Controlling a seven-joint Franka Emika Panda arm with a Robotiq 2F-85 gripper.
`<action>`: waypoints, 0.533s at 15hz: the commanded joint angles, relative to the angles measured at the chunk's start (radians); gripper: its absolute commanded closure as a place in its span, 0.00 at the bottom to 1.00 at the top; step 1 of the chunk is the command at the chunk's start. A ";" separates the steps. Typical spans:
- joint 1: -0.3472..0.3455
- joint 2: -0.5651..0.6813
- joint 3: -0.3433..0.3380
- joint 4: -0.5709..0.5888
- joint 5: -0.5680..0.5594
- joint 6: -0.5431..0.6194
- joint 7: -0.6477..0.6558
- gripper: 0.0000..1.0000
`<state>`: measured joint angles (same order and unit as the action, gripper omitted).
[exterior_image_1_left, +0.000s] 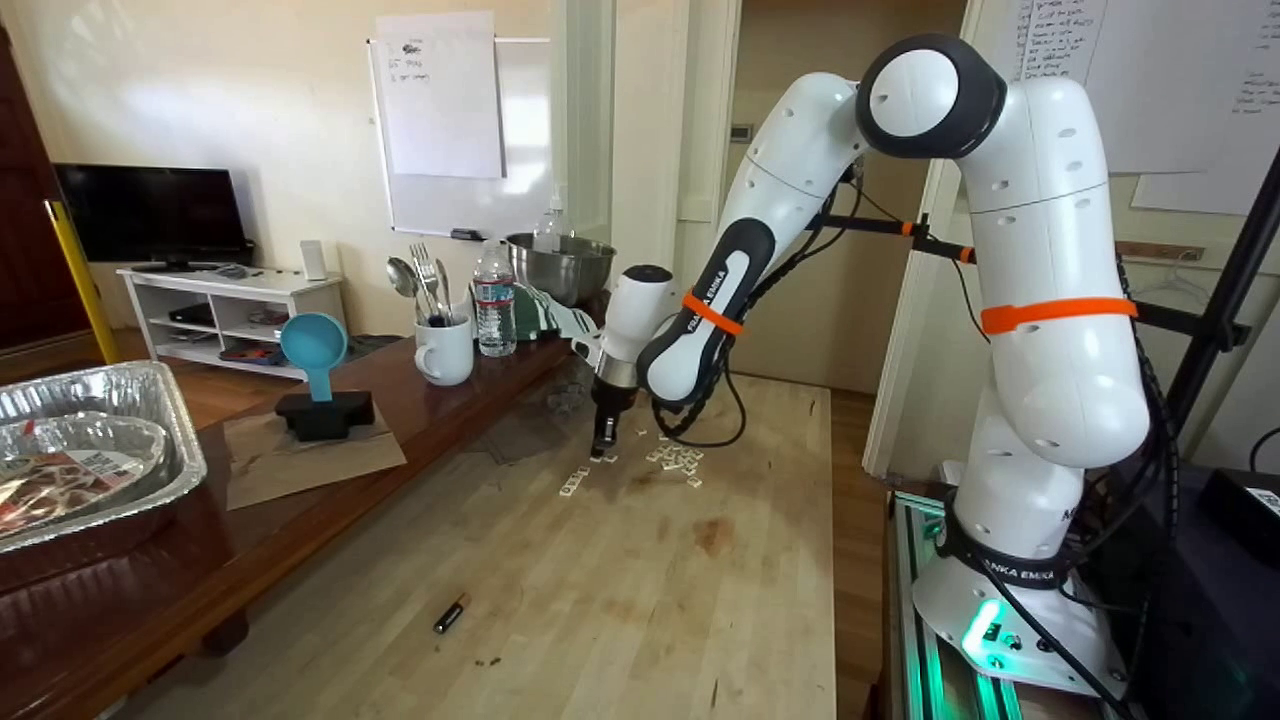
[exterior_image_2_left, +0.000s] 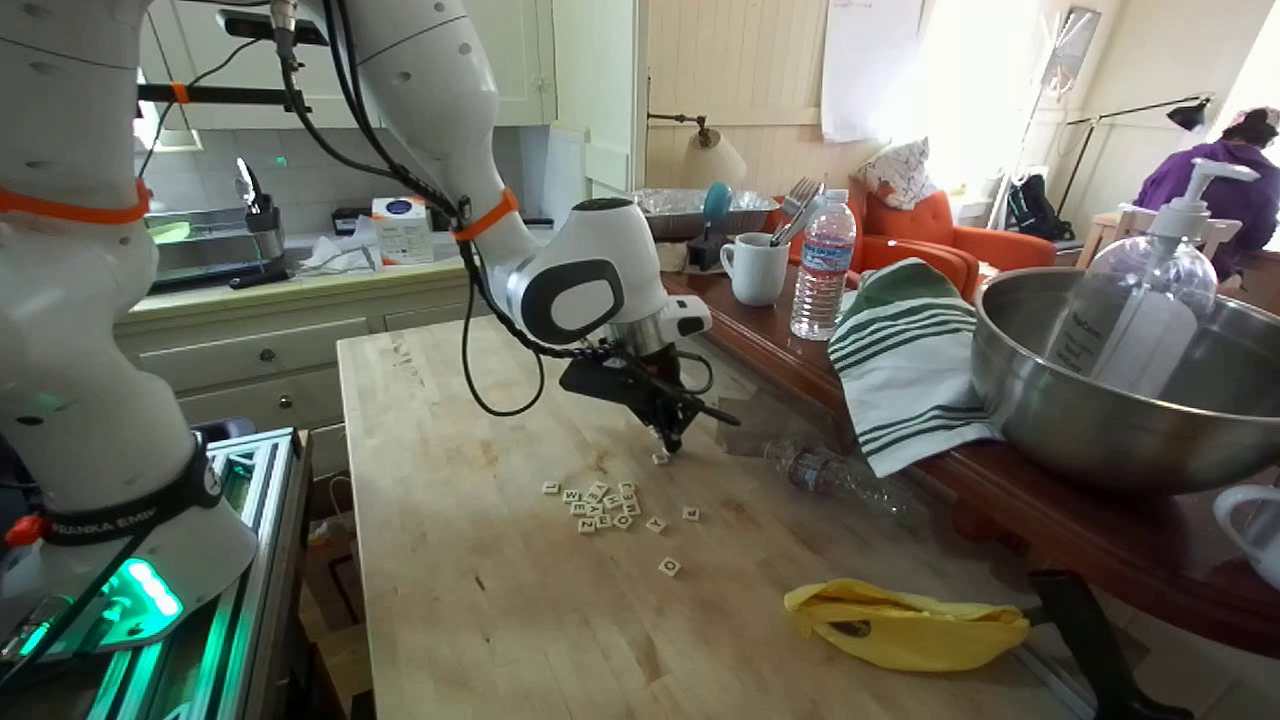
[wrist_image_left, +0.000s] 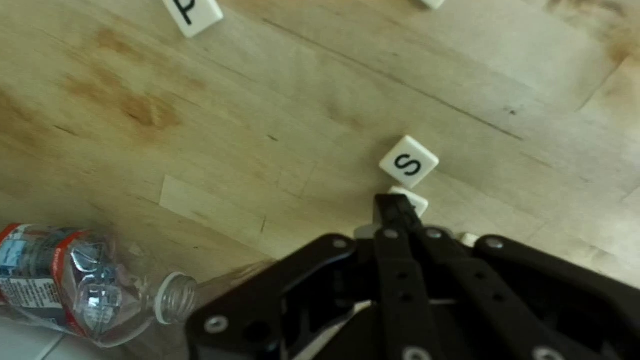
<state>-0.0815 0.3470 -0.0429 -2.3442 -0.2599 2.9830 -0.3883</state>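
Note:
My gripper (wrist_image_left: 398, 212) is shut, its two black fingertips pressed together with nothing seen between them. In the wrist view the tips cover part of a white letter tile (wrist_image_left: 420, 204); I cannot tell whether they touch it. A tile marked S (wrist_image_left: 409, 161) lies just beyond it. A tile with a P-like letter (wrist_image_left: 194, 14) lies farther off at the top left. In both exterior views the gripper (exterior_image_1_left: 603, 447) (exterior_image_2_left: 673, 443) points down close to the wooden table, with a tile (exterior_image_2_left: 660, 458) at its tip. Several tiles (exterior_image_2_left: 600, 507) lie in a loose cluster nearby.
A clear plastic bottle (wrist_image_left: 90, 285) lies beside the gripper, along the dark wooden ledge (exterior_image_1_left: 500, 420). On the ledge stand a mug with cutlery (exterior_image_1_left: 445, 352), a water bottle (exterior_image_1_left: 495, 305) and a steel bowl (exterior_image_2_left: 1130, 420). A yellow pouch (exterior_image_2_left: 905, 628) and a battery (exterior_image_1_left: 451, 614) lie on the table.

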 joint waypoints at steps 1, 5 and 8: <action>0.007 0.037 0.011 0.019 -0.019 -0.037 -0.003 1.00; 0.009 0.039 0.017 0.023 -0.018 -0.038 -0.005 1.00; 0.008 0.041 0.024 0.024 -0.015 -0.040 -0.008 1.00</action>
<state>-0.0774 0.3493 -0.0283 -2.3403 -0.2599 2.9825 -0.3969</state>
